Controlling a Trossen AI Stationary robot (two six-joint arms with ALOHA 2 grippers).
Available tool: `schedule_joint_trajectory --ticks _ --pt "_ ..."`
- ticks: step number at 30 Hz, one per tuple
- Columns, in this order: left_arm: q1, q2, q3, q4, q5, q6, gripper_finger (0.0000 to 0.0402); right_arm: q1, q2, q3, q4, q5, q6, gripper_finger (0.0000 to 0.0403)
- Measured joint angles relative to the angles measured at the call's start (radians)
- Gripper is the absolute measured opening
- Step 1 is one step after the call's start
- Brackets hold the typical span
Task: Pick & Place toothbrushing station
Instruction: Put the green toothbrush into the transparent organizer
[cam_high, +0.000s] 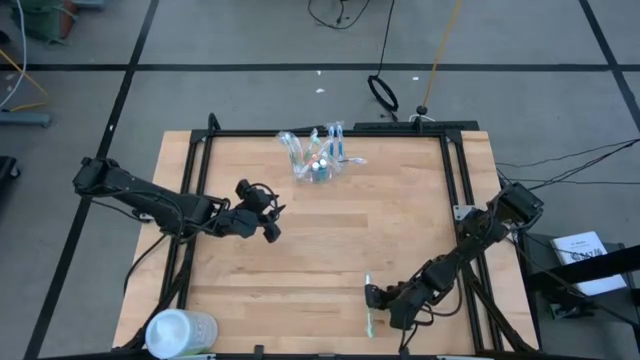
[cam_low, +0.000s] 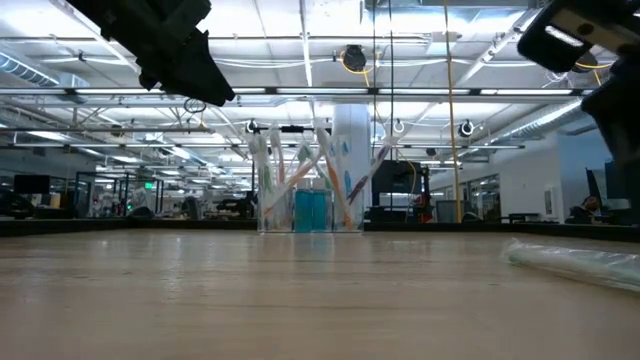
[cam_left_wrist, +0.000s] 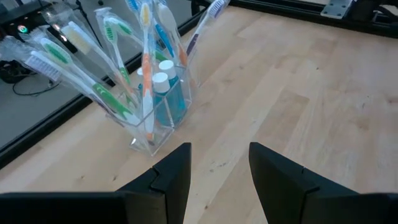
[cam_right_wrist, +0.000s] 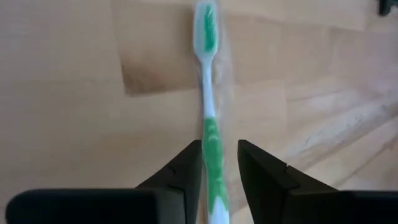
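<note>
The clear plastic cup (cam_high: 318, 168) stands on its base at the table's far middle, holding several wrapped toothbrushes and small white-capped bottles of blue liquid; it also shows in the left wrist view (cam_left_wrist: 155, 118) and the low view (cam_low: 310, 210). One wrapped green-and-white toothbrush (cam_high: 368, 308) lies flat on the table near the front edge. My right gripper (cam_right_wrist: 219, 146) hangs just above it, fingers a little apart on either side of its handle (cam_right_wrist: 213, 140), touching nothing. My left gripper (cam_left_wrist: 219, 149) is open and empty above the table's left middle (cam_high: 272, 225), pointing toward the cup.
A larger whitish translucent round container (cam_high: 180, 333) lies at the table's front left corner. A dark frame rail (cam_high: 330, 133) runs along the far edge just behind the cup. Bare wood (cam_high: 330, 240) lies between the cup and the loose toothbrush.
</note>
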Motion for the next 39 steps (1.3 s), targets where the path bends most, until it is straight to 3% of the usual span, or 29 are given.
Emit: schedule_joint_trajectory --ticks 4,11,19,25,29,37,39 --pt "0.0 0.0 0.0 0.0 0.007 0.002 0.0168 -0.002 0.002 0.0 0.043 -0.006 0.001 0.0127" --pt "0.0 0.0 0.0 0.0 0.021 0.0 0.0168 -0.065 0.067 0.002 0.129 -0.164 0.033 0.0171" --pt "0.0 0.0 0.0 0.0 0.04 0.004 0.0168 -0.061 0.062 0.0 0.145 -0.132 -0.033 0.0172" --pt "0.0 0.0 0.0 0.0 0.041 0.004 0.0168 -0.081 0.068 0.002 0.108 -0.182 0.123 0.0149" --pt "0.0 0.0 0.0 0.0 0.041 0.004 0.0168 -0.09 0.07 0.002 0.119 -0.206 0.113 0.0123" --pt "0.0 0.0 0.0 0.0 0.041 0.003 0.0168 -0.124 0.071 0.001 0.111 -0.21 0.198 0.0018" --pt "0.0 0.0 0.0 0.0 0.041 0.003 0.0168 -0.125 0.071 0.001 0.114 -0.209 0.208 0.0007"
